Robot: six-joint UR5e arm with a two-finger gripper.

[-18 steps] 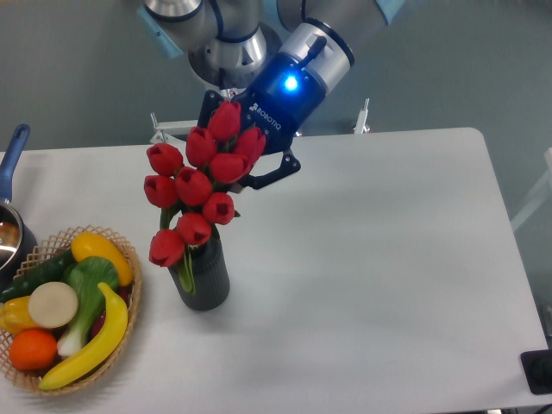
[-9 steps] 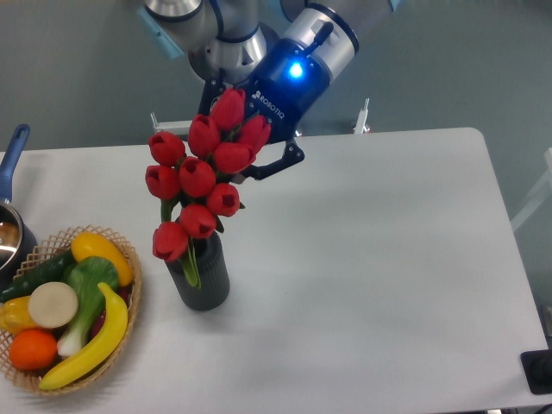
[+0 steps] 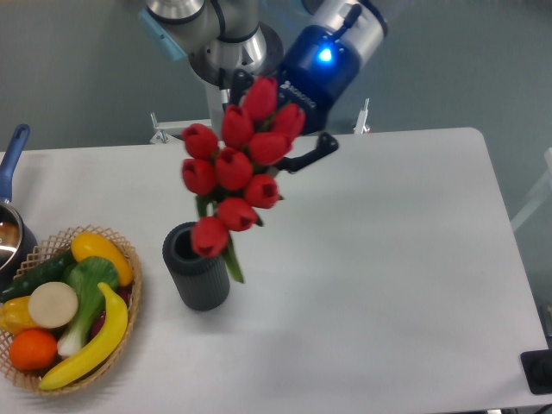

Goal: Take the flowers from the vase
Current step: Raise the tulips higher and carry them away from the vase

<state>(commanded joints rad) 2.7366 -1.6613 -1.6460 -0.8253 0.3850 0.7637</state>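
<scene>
Tool (image 3: 274, 153) grips flowers (image 3: 237, 168) above vase (image 3: 197, 266), beside basket (image 3: 131, 304).

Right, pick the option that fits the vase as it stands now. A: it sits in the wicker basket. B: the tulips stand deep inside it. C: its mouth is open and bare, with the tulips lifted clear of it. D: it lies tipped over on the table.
C: the vase stands upright showing an open dark mouth, while the flowers hang above it at the gripper.
</scene>
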